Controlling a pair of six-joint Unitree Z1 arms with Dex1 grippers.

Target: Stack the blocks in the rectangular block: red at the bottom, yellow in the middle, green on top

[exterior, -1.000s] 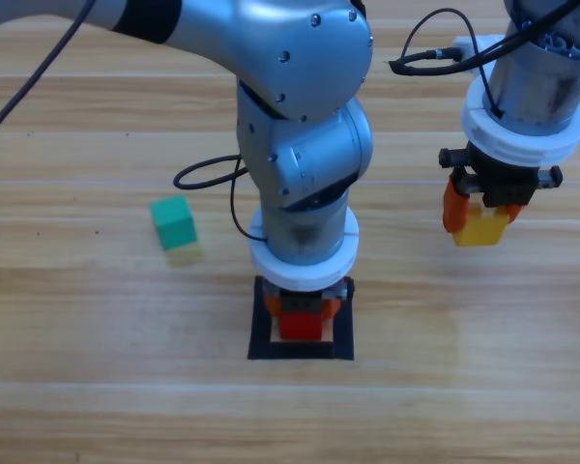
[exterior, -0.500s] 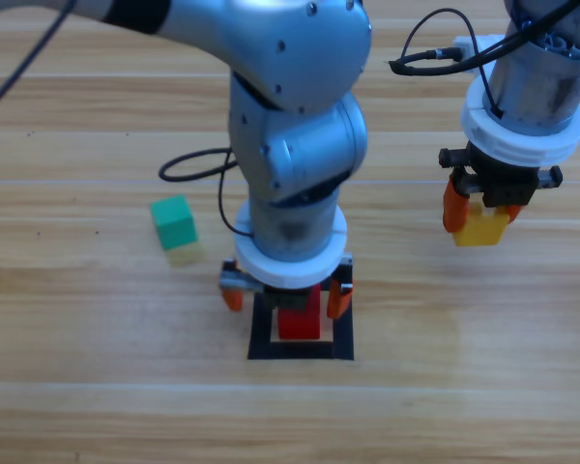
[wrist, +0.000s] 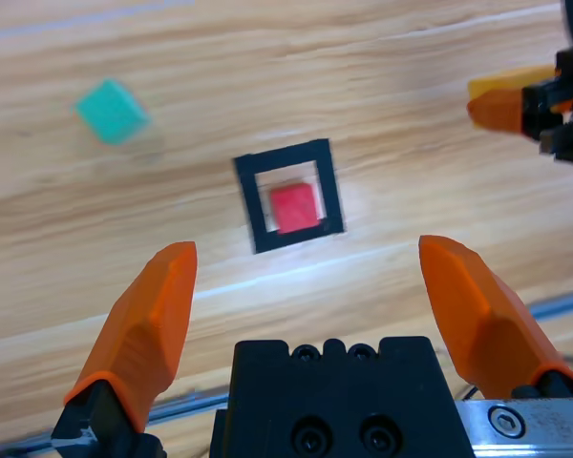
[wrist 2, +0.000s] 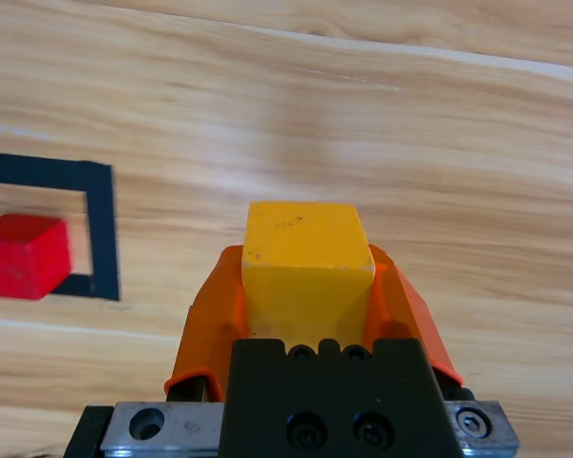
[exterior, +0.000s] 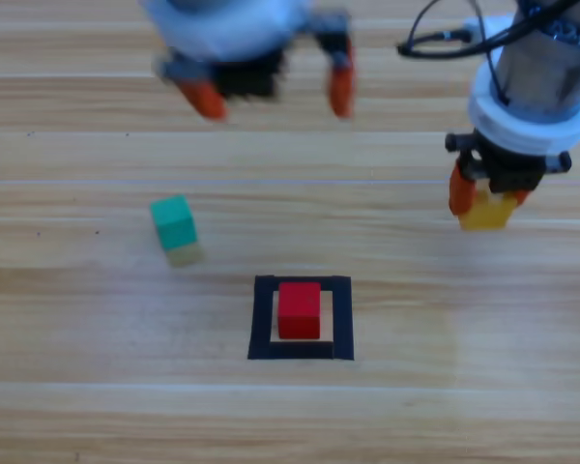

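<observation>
**A:** Pale wooden worktop [exterior: 97,406], planks running side to side. What's on it?

**B:** A flat square outline of black tape [exterior: 301,318] near the middle, with the small bright red cube [exterior: 299,309] sitting inside, its sides roughly square to the tape. The small teal-green cube [exterior: 174,222] lies on bare wood off to the left, well apart from the outline.

**A:** And the small bright yellow cube [exterior: 487,211]?

**B:** Clamped in the right hand [exterior: 487,198], off the wood, to the right of the outline and well apart from it. The right wrist view shows both orange jaws pressed against its sides.

**A:** The other arm?

**B:** The left hand [exterior: 271,85] is high near the top edge, jaws spread wide with nothing between them. Its wrist view looks straight down on the outline from well above.

**A:** What could spoil the next step?

**B:** I'd guess alignment. Cubes of equal size leave no overhang margin, so an off-centre or twisted release could topple the yellow or nudge the red toward the tape. Descending too hard could also shove the red sideways.
</observation>
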